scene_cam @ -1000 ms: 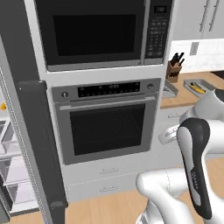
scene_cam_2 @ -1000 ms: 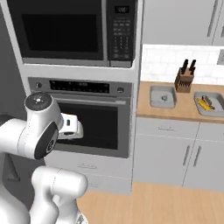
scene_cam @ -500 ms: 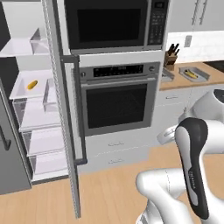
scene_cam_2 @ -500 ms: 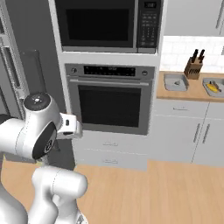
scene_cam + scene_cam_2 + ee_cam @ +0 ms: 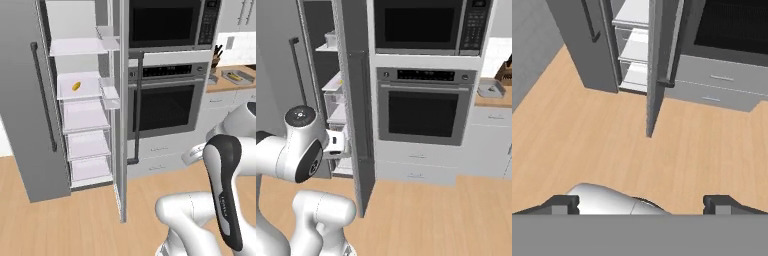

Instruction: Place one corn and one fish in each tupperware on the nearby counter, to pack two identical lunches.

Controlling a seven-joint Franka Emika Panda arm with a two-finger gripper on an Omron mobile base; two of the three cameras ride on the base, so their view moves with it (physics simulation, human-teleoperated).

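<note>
corn (image 5: 76, 86) on open fridge (image 5: 82, 107) shelf, tupperware (image 5: 236, 76) on counter (image 5: 215, 87)

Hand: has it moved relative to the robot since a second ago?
Cannot tell; the base drove, shifting the whole scene. The open hand faces the floor.

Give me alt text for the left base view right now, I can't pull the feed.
An open grey fridge shows white shelves, with one small yellow-orange corn cob lying on the second shelf from the top. To its right stand a black wall oven under a microwave, then a light-brown wooden counter holding a shallow grey tupperware. The white arm rises lower right.
</note>
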